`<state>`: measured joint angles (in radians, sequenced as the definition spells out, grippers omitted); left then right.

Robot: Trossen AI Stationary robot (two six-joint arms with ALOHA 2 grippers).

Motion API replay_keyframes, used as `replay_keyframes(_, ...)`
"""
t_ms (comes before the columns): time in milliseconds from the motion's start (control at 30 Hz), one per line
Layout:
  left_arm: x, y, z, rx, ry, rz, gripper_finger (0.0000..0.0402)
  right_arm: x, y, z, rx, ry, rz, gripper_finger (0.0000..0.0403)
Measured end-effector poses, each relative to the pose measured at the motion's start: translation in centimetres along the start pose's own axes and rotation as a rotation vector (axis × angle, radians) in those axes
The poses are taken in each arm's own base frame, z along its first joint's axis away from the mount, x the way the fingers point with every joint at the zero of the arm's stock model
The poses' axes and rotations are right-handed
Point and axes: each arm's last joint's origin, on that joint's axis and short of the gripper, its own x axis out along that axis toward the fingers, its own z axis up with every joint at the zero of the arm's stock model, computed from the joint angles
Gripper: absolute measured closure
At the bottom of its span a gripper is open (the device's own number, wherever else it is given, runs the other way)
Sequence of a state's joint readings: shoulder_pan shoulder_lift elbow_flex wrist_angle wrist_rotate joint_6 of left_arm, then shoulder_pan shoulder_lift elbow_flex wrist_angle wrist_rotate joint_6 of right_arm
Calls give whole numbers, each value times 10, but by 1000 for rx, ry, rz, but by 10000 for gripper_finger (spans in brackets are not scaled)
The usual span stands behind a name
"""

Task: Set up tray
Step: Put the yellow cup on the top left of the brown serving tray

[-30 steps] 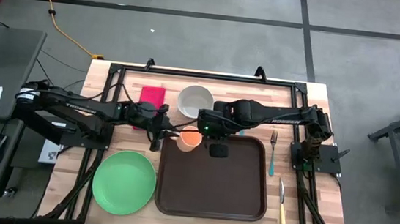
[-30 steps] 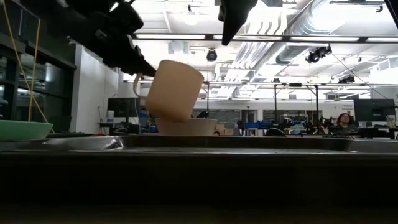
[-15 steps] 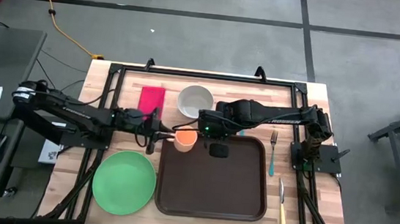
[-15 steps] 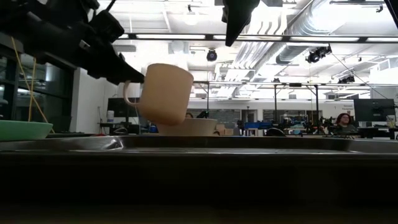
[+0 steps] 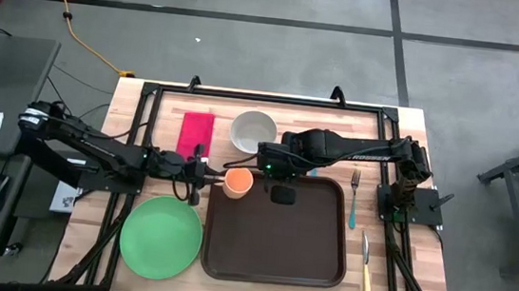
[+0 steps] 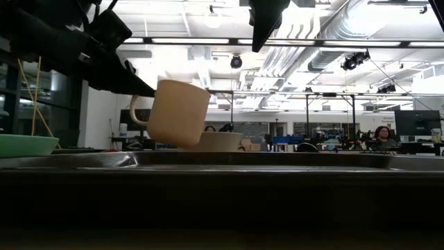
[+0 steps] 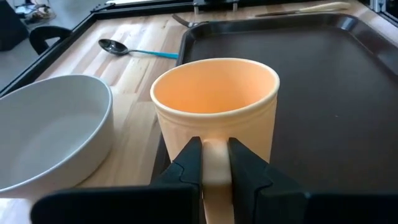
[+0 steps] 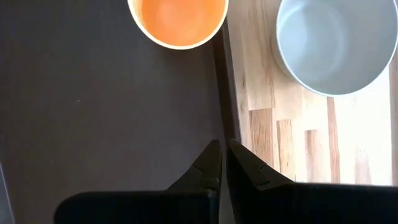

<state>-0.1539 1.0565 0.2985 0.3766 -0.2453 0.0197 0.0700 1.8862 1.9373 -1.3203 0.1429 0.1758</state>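
Sinking lower toward the tray than a second ago, the cup hangs by its handle in the closed left gripper, near placement, while the right gripper hovers shut and empty.

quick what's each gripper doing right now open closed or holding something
Left gripper: jaws closed on the orange mug's handle, mug over the tray corner.
Right gripper: jaws shut, empty, above the tray.
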Motion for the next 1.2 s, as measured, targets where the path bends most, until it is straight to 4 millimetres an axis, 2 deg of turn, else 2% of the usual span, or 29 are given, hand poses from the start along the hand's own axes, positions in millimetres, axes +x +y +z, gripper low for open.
replay_keyframes(533, -1, -2, -2, 12, 19, 54, 324, 0, 0, 0, 8, 0, 0, 402)
replay_keyframes(733, -7, 0, -24, -48, -75, 58, 318, 0, 0, 0, 7, 0, 0, 402)
replay_keyframes(867, -15, 2, -30, -90, -182, 53, 323, 0, 0, 0, 7, -1, -2, 402)
replay_keyframes(1200, -16, 2, -36, -90, -154, 37, 318, 0, -2, 1, 13, -7, -1, 402)
